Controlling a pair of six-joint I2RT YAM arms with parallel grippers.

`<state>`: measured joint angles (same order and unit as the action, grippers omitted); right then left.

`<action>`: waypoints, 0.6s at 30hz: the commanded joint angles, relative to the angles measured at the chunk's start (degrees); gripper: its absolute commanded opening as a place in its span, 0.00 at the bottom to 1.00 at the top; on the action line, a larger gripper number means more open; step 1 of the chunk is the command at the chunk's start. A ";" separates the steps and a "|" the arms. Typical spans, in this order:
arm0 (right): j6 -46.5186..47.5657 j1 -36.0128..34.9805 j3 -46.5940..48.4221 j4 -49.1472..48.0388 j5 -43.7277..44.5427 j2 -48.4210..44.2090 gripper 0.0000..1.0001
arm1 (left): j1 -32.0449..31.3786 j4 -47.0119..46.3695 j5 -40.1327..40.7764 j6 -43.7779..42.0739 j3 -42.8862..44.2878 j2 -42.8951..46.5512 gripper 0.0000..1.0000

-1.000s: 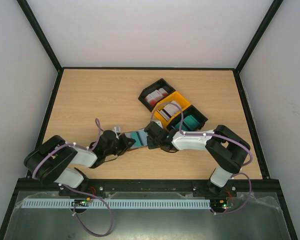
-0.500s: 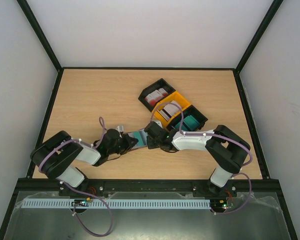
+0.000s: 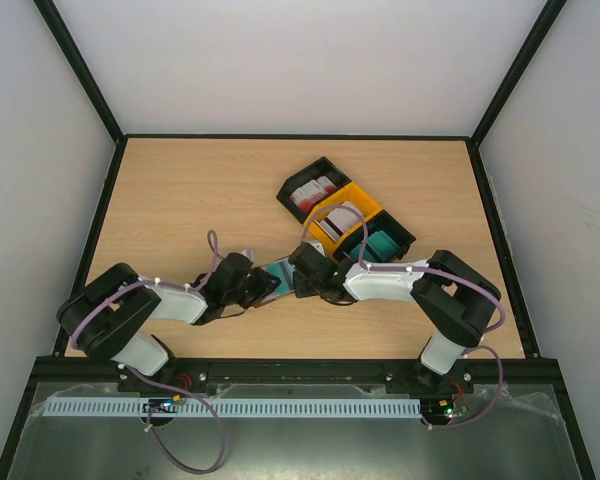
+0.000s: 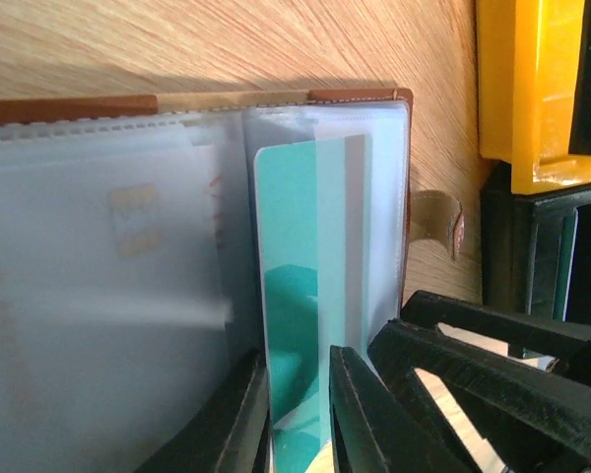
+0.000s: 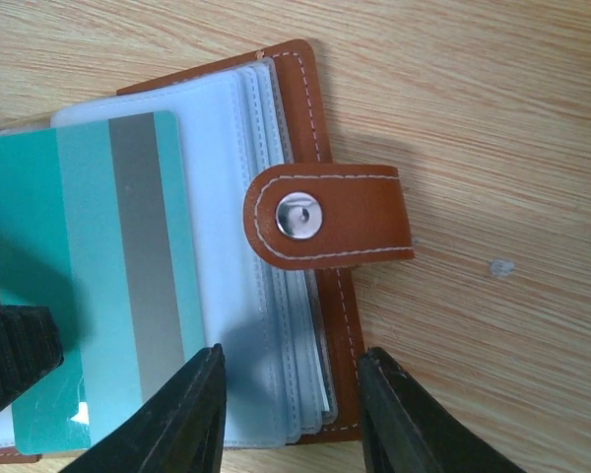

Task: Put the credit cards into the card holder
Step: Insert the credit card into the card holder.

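The brown card holder (image 3: 280,271) lies open on the table between both grippers, its clear sleeves up and its snap tab (image 5: 327,215) to one side. A teal credit card (image 4: 291,296) with a grey stripe sits partly inside a sleeve (image 5: 89,276). Its outer end lies between the fingers of my left gripper (image 4: 300,434) (image 3: 265,285), whose jaws stand slightly apart. My right gripper (image 5: 291,414) (image 3: 302,278) is open. One fingertip rests over the sleeves and the other at the holder's brown edge (image 5: 340,325).
A three-compartment tray (image 3: 365,200) stands just behind the right gripper. It holds red-and-white cards (image 3: 310,190), white cards with a dark stripe (image 3: 342,220) and teal cards (image 3: 383,243). Its yellow wall (image 4: 522,89) is close to the holder. Black frame rails edge the table.
My left arm has moved right toward the holder, pushing the teal card further into the sleeve, and its jaws have parted a little. The right gripper stays in place, slightly wider.
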<state>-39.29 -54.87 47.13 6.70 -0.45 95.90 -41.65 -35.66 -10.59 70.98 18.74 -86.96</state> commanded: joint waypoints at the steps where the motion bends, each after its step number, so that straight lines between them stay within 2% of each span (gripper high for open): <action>1: -1.92 -0.41 -0.47 1.21 0.42 -0.85 0.38 | -0.45 15.14 2.90 -3.13 2.71 2.86 0.24; 8: -2.28 -0.41 0.88 2.43 1.28 -1.35 0.42 | -0.45 23.33 2.42 -5.33 5.36 6.46 0.46; 13: -2.04 -0.36 1.68 2.27 -0.21 -1.73 0.43 | -0.54 25.59 2.14 -6.04 6.62 8.76 0.50; 18: -2.31 -0.35 1.98 2.02 -1.01 -2.16 0.47 | -0.53 38.48 6.61 -8.64 11.99 10.07 0.57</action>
<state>-40.88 -54.89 47.64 7.51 -1.58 95.64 -41.89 -9.10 -7.66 65.04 26.83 -78.43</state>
